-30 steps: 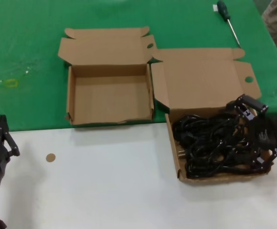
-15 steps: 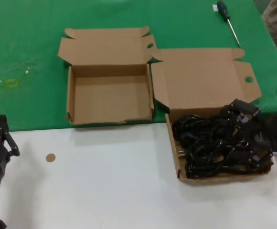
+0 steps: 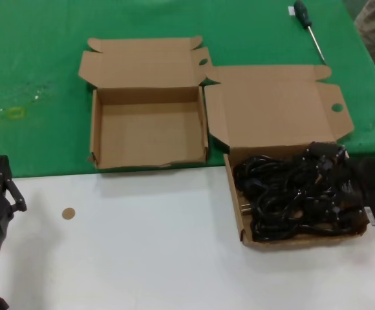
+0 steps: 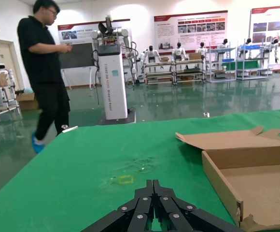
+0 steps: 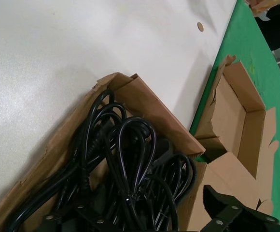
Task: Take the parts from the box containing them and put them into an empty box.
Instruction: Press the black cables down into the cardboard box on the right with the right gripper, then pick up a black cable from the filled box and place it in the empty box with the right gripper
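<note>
At the near left corner of the white-and-green bench (image 3: 142, 258), the left gripper (image 3: 0, 187) sat parked over the white part, its black linkage fingers (image 4: 152, 205) drawn together to a point and holding nothing. It pointed away across the green cloth toward the far side. A small round brown disc (image 3: 68, 213) lay on the white surface just to its right.

Over at the near right, the right gripper (image 3: 330, 184) reached in from the right edge, low over the wider brown cardboard box with the broad lid (image 3: 284, 116). Its black body merged with the heap, and its fingers were spread, not holding anything. The tangled black power cords (image 3: 291, 194) filled that box's tray, looped in bundles and pressed against its walls; in the right wrist view they (image 5: 130, 179) lay directly under the gripper. The box's front half sat on the white surface, its lid laid back onto the green cloth.

Farther back and to the left, the narrower brown cardboard box with low walls (image 3: 149, 129) stood on the green cloth, touching the wider box's side flap, open with its floor bare. A green-handled screwdriver (image 3: 307, 26) lay at the far right.
</note>
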